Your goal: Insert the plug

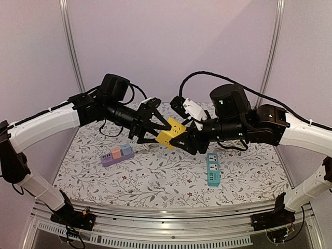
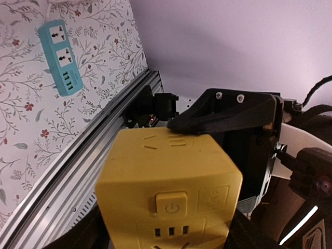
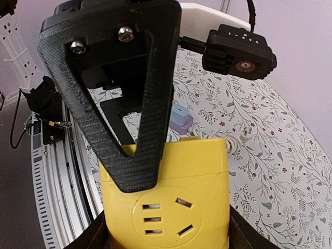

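Closest to the arm bases, on the flowered table (image 1: 155, 181), lie two strips well apart: a purple power strip (image 1: 117, 154) with pink and blue blocks on the left, and a teal power strip (image 1: 212, 168) on the right, lying lengthwise away from the bases.

Above and between them, off the cloth, hangs the yellow socket cube (image 1: 171, 136), with both arms reaching in to meet at it. The left gripper (image 1: 162, 134) comes from the left with its fingers narrowed onto the cube's sides. The right gripper (image 1: 182, 139) comes from the right and clamps it as well. One of its black fingers (image 2: 223, 116) lies across the cube's top edge in the left wrist view. In the right wrist view a triangular black finger (image 3: 129, 104) of the left gripper lies against the face above the round socket. Each gripper's own fingers show only at the frame edge, so their exact contact is hard to judge.

Farther back on the cloth lies a white cord (image 3: 239, 141); whether it ends in the plug, I cannot tell.
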Tool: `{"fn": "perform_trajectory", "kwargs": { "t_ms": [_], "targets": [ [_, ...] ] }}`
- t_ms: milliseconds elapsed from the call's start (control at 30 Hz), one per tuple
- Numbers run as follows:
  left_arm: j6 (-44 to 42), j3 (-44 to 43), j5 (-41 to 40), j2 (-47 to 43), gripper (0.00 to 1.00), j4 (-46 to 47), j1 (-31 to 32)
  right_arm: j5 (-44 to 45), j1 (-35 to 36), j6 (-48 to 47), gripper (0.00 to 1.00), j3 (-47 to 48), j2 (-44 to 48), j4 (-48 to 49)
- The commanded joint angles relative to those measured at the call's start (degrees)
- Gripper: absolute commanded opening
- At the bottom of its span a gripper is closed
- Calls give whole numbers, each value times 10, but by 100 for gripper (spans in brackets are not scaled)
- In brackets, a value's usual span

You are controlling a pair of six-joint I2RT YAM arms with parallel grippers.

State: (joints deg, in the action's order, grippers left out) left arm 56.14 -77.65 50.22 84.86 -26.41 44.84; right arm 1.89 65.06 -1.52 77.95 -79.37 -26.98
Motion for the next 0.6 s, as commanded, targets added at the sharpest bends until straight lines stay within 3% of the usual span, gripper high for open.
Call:
{"fn": "perform_trajectory", "kwargs": {
  "t_ms": [0,133,400,567],
  "targets": [
    [-8,-14,21,14,67,-18,10,28,12,-19,0,26,-2,6],
    [-10,-22,28,25,61,-25,11,37,19,-29,0,28,-5,-2],
    [-15,-26,32,29,64,-36,12,45,28,-43,0,32,-12,-9],
    [-17,-32,29,32,72,-36,13,40,33,-48,0,39,-20,-12]
  ]
}}
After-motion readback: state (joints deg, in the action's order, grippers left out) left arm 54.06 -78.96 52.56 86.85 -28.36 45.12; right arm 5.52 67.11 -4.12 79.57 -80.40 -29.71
